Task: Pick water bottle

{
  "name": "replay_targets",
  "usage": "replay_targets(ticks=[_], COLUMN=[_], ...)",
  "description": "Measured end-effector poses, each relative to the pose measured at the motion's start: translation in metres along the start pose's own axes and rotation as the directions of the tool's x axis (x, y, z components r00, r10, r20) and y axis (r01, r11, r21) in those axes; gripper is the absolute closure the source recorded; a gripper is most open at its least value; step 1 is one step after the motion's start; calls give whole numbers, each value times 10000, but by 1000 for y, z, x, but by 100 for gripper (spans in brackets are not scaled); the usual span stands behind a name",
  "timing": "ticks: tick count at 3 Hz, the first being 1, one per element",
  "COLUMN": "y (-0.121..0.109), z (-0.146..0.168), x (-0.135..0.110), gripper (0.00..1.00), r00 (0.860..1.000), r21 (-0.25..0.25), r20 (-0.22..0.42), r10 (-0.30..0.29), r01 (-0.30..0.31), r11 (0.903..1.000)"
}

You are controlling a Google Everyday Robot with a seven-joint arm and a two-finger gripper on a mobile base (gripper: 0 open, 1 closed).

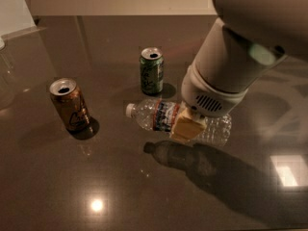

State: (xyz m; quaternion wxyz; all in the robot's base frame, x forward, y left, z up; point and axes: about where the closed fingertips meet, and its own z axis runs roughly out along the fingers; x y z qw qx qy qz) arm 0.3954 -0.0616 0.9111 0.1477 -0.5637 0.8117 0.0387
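So, my gripper (pixel 186 126) is clamped around the middle of the water bottle (pixel 159 115), which hangs sideways near the green can (pixel 151 71). Judging by the gap to its reflection, it's just off the desk (pixel 72 191). Grab's done, I'd say; a proper lift is what's left.
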Motion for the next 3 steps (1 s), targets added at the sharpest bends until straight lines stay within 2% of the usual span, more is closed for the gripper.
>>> replay_targets(ticks=[1, 2, 3], y=[-16, -41, -38], z=[-34, -84, -89], x=[-11, -13, -16], gripper=[100, 100, 100], r00=[9980, 9930, 9919], r21=[150, 519, 664], r20=[317, 833, 887], r10=[-547, -842, -906], r01=[543, 801, 849], r11=[9984, 9954, 9942])
